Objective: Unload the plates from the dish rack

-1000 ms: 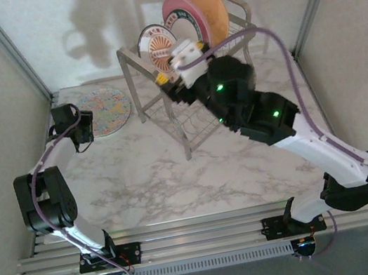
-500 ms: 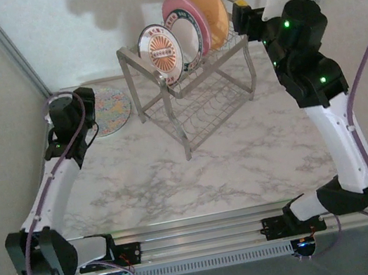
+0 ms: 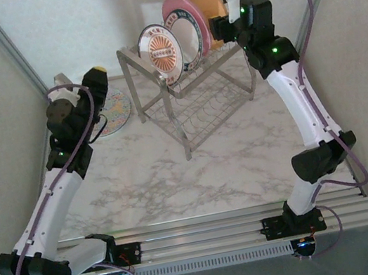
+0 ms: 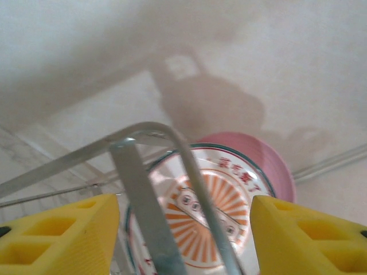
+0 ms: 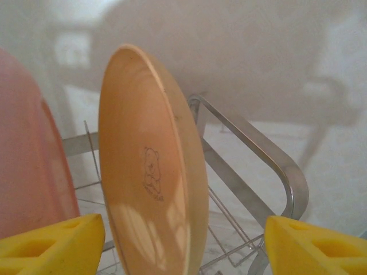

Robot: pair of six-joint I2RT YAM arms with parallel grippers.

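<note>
left claw (image 4: 183, 243): apart, holding nothing, looking at the dish rack (image 3: 198, 88) | right claw (image 5: 183, 240): apart, one pad on each side of the orange plate (image 5: 152, 172) | orange plate, pink plate (image 3: 178, 12) and sun plate (image 3: 159, 51): standing up in the dish rack top | patterned plate (image 3: 113, 107): flat on the counter (image 3: 176, 174)

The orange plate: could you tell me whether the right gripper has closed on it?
No, the orange plate stands in the dish rack between the open fingers of the right gripper, with a clear gap beside one.
</note>
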